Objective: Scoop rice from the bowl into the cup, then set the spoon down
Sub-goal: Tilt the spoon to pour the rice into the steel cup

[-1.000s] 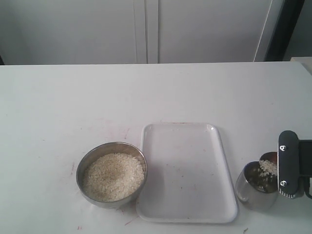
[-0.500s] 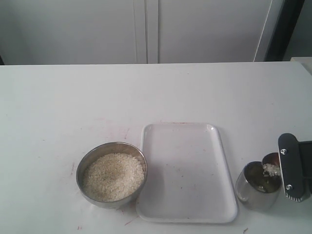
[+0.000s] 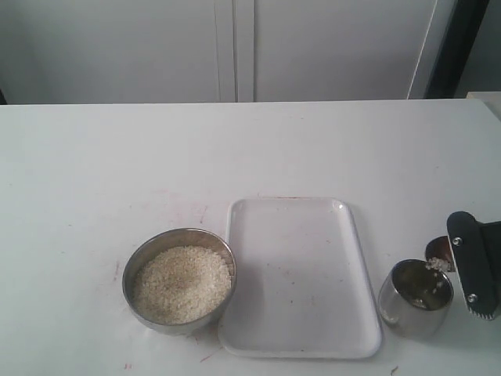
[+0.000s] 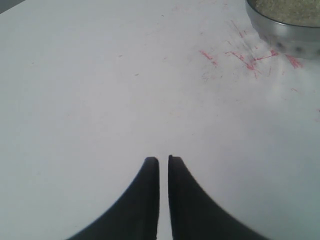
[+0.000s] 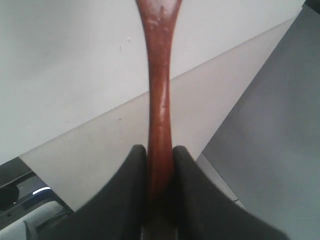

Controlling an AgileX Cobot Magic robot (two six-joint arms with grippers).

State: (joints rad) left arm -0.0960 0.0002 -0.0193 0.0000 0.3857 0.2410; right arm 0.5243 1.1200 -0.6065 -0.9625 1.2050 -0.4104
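Note:
The wide metal bowl (image 3: 179, 279) holds off-white rice (image 3: 181, 283) at front left; its rim (image 4: 280, 27) shows in the left wrist view. The small shiny cup (image 3: 416, 298) stands at front right, with grains inside. Over its far rim tilts the spoon (image 3: 437, 253), a little rice clinging to the scoop. My right gripper (image 5: 160, 150) is shut on the reddish-brown spoon handle (image 5: 159, 100); its body (image 3: 473, 266) shows at the right edge. My left gripper (image 4: 163, 160) hangs over bare table with its jaws nearly together, holding nothing.
A white rectangular tray (image 3: 297, 274) lies between bowl and cup. Red marks (image 4: 240, 56) stain the table near the bowl. The table's far edge meets white cabinet doors (image 3: 235, 47).
The right gripper has tilted and shifted slightly right, tipping the spoon more steeply over the cup. The rice pile on the scoop has shrunk. Bowl and tray are unmoved.

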